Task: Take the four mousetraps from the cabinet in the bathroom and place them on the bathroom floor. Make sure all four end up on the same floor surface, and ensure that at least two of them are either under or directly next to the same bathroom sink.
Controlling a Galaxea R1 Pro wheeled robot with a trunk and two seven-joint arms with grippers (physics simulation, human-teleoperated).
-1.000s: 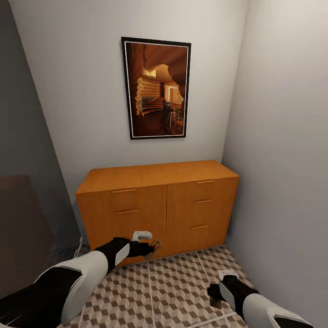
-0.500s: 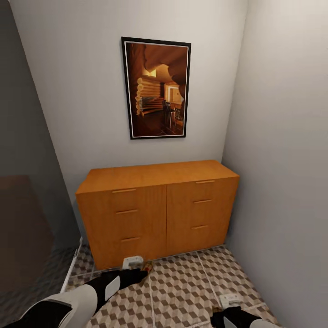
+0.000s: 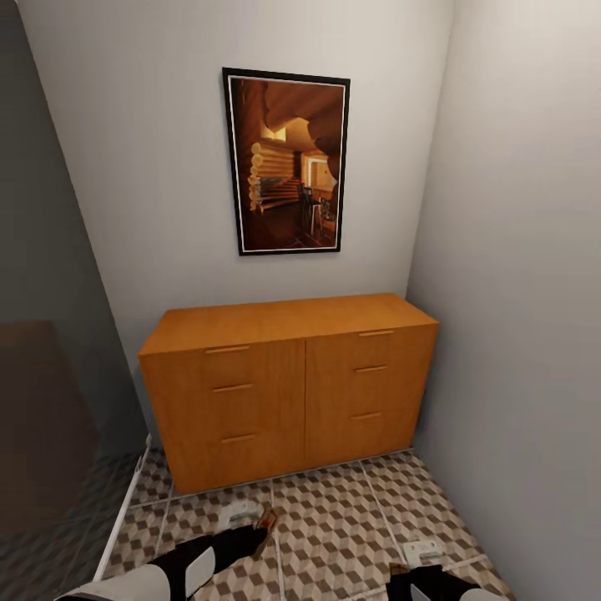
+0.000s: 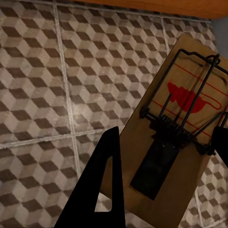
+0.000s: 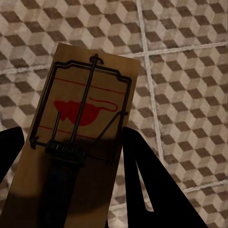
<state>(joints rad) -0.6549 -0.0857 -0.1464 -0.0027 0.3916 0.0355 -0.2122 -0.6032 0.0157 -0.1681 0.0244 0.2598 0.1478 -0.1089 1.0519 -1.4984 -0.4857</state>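
Carrying step: left tool (image 4: 161,190) and right tool (image 5: 66,190) each grasping a mousetrap (image 4: 178,123), near the cabinet (image 3: 288,384). Next: find the sink, set down beside it.

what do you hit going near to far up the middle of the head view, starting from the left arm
left gripper holding a mousetrap → bathroom floor → cabinet → framed picture on the wall

The orange-brown cabinet (image 3: 288,384) stands shut against the wall on the cube-patterned bathroom floor (image 3: 334,526); one wooden mousetrap (image 4: 178,128) with a red mark sits in the left gripper (image 3: 255,530); another mousetrap (image 5: 78,137) sits between the right gripper's fingers (image 5: 142,185).
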